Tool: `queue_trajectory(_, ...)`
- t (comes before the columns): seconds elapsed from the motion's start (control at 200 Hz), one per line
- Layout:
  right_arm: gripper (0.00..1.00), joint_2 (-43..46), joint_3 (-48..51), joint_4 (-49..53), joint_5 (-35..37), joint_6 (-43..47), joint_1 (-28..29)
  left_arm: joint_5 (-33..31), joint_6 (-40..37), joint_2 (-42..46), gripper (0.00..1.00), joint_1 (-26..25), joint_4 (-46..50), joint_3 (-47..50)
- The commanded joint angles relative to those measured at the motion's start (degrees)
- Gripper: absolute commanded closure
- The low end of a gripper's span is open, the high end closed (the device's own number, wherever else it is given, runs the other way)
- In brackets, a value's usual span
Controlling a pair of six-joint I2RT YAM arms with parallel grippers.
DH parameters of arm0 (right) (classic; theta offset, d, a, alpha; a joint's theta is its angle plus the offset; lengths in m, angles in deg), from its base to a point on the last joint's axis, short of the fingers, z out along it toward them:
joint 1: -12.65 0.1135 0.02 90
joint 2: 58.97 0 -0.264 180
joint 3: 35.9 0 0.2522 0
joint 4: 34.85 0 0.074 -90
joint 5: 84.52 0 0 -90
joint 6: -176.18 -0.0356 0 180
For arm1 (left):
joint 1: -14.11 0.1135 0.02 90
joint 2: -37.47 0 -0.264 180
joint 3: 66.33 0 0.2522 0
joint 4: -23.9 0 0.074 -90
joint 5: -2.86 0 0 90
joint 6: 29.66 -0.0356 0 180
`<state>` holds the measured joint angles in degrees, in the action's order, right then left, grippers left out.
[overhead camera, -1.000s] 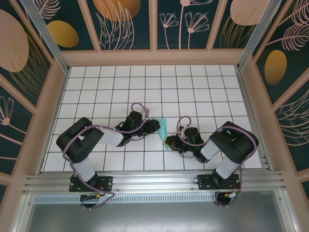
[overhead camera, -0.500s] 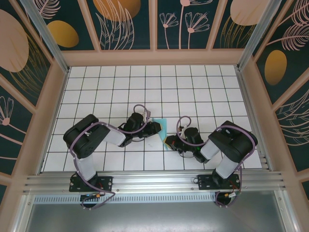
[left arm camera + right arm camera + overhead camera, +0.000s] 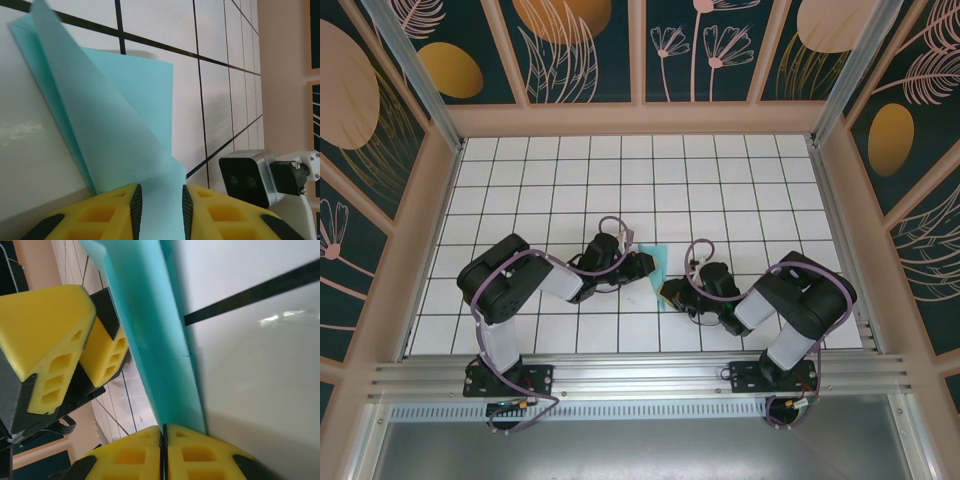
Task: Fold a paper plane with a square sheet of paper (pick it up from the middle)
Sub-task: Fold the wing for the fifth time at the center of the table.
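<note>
**At mid-table, closing in on a half-made fold**

Over the white tiled table [image 3: 520,180], catches the turquoise paper sheet [image 3: 657,258] held up between 2 grippers, partly folded, with 1 flap raised off the tiles above another lying flat. Finds the left gripper [image 3: 642,266] lowered a little against 1 second ago, with its elbow drawn in behind, now hard up to the paper's left side. From that wrist camera, shows yellow fingers [image 3: 125,200] narrowly parted, with the raised flap running into the gap and not visibly squeezed. Finds the right gripper [image 3: 668,293] still in place over the same second. From its own wrist camera, shows 2 pads pressed together, seemingly nipping the sheet's near end, though without a clear look at the contact itself. Leaves less blue visible from above than 1 second ago, narrower and more upright. Reads as a crease being gathered, not finished: no dart shape or pointed nose yet. Suggests early-to-middle folding, probably with flattening of this flap along its crease to come. Risks a crooked crease or a slip through buckling of such thin paper.
</note>
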<state>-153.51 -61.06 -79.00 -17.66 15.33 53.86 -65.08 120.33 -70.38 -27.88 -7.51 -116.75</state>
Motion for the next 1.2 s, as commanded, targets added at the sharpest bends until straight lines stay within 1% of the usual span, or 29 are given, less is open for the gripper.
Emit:
queue_trajectory(0.0,0.86,1.3,-1.9,7.6,2.4,1.4,1.2,-0.8,-2.5,-2.3,0.71,-0.2,2.0,-1.9)
queue_trajectory(0.12,0.83,4.3,-2.0,12.0,4.1,2.1,1.3,-0.8,-2.8,-2.4,0.72,-0.2,2.6,-2.0)
queue_trajectory(0.35,0.82,8.7,-2.2,17.5,5.0,3.6,1.4,-0.3,-3.7,-3.3,0.73,-0.2,4.5,-3.4)
queue_trajectory(0.395,0.84,9.3,-2.5,19.2,5.5,4.0,1.3,0.0,-3.9,-3.3,0.73,-0.1,4.3,-3.4)
queue_trajectory(0.49,0.95,9.7,-3.0,21.0,6.1,3.9,1.2,0.2,-4.3,-3.2,0.74,-0.1,4.5,-3.5)
queue_trajectory(0.575,1.00,9.4,-3.2,22.3,6.7,3.0,1.0,0.3,-4.1,-2.7,0.73,-0.2,4.5,-3.5)
queue_trajectory(0.71,1.00,8.5,-1.3,19.6,4.6,1.3,0.1,-0.1,-3.8,-0.5,0.72,-0.1,3.9,-3.0)
queue_trajectory(0.746,1.00,8.8,-0.1,16.8,4.3,1.0,0.0,-0.3,-3.6,0.5,0.71,-0.1,3.7,-2.9)
queue_trajectory(0.801,1.00,9.3,1.7,12.7,3.9,-0.2,-0.3,-0.9,-3.4,2.4,0.68,-0.1,3.4,-2.8)
queue_trajectory(0.976,1.00,10.4,3.3,8.4,1.1,-1.1,-2.0,-3.2,-2.5,7.7,0.63,-0.2,2.5,-1.6)
queue_trajectory(1.061,1.00,10.2,4.8,4.9,0.0,-3.1,-2.7,-3.6,-2.6,8.7,0.63,-0.1,2.7,-1.4)
queue_trajectory(1.196,1.00,9.2,5.6,2.7,-1.3,-4.2,-3.7,-2.6,-2.4,8.7,0.65,-0.2,1.6,-0.8)
